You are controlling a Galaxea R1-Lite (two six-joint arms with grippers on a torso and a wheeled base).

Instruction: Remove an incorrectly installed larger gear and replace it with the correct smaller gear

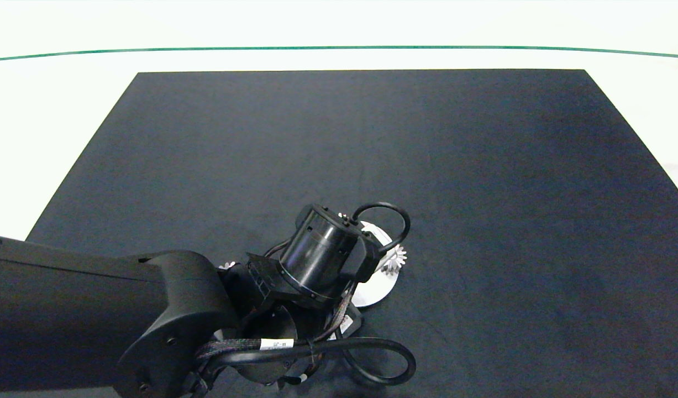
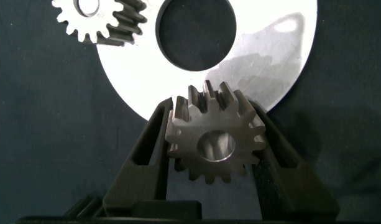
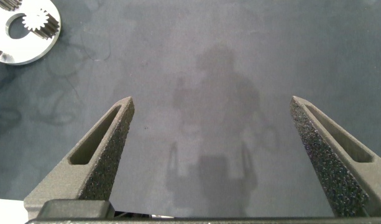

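Left gripper [image 2: 212,146] at 6 o'clock of bench [image 1: 482,166], jaws pinching gear [image 2: 215,140] by opposite tooth flanks, above rim of silver plate [image 2: 271,68]. You cannot tell here whether it is larger or smaller gear. Second gear [image 2: 100,18] sits at plate edge. Expect solid steel: heavy for size, rigid, slick; keep grip across teeth, square. Right gripper [image 3: 218,155] idle, jaws spread, nothing between.

Four gears [image 2: 215,140], one holed disc [image 2: 265,68]
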